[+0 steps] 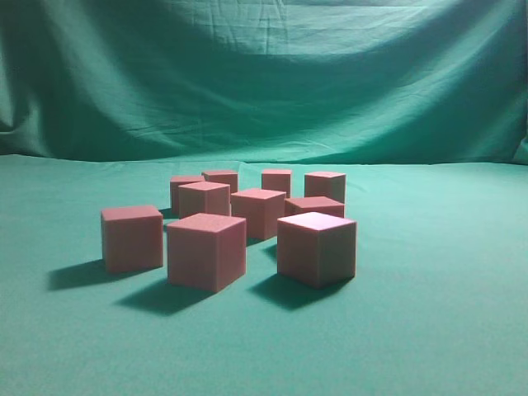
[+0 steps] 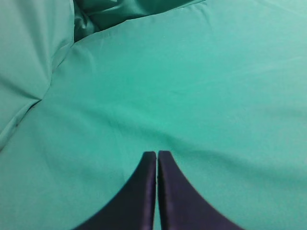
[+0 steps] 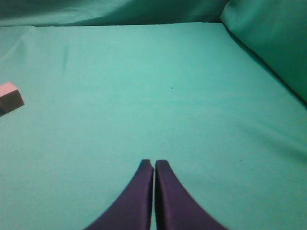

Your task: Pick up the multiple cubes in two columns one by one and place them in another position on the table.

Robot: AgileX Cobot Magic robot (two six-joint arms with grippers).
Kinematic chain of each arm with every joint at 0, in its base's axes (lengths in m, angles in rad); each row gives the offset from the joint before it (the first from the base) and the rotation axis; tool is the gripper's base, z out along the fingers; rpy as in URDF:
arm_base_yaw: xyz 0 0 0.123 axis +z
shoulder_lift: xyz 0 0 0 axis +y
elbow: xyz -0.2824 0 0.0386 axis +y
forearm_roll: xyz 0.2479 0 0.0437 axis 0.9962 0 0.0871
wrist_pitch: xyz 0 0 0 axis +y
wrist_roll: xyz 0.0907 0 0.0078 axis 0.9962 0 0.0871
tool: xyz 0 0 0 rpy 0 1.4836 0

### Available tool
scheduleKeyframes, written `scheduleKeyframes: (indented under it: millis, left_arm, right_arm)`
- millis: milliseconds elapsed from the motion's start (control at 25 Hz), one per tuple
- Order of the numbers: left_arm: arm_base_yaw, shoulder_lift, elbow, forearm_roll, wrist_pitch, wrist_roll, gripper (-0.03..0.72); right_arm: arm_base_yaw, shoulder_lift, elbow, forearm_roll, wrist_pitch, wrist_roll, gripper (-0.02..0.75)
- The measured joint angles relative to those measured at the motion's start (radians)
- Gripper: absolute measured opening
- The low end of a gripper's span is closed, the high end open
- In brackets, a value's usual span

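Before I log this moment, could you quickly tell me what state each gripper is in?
Left gripper: closed, holding nothing, over bare table.
Right gripper: closed, holding nothing; a cube lies apart, far to its left.

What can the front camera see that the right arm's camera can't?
Only the exterior view shows the whole bunch of cubes and the draped backdrop behind them. Only the right wrist view shows the right gripper, shut and empty, with just one cube at its left edge. Both show the green table.
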Motion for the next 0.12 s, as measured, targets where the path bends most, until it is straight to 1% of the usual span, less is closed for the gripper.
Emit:
scheduleKeyframes:
  millis: [120]
  left_arm:
    - [0.0,0.0,0.0,0.0,0.0,0.0,0.0]
  right_arm:
    - [0.0,0.0,0.0,0.0,0.0,0.0,0.0]
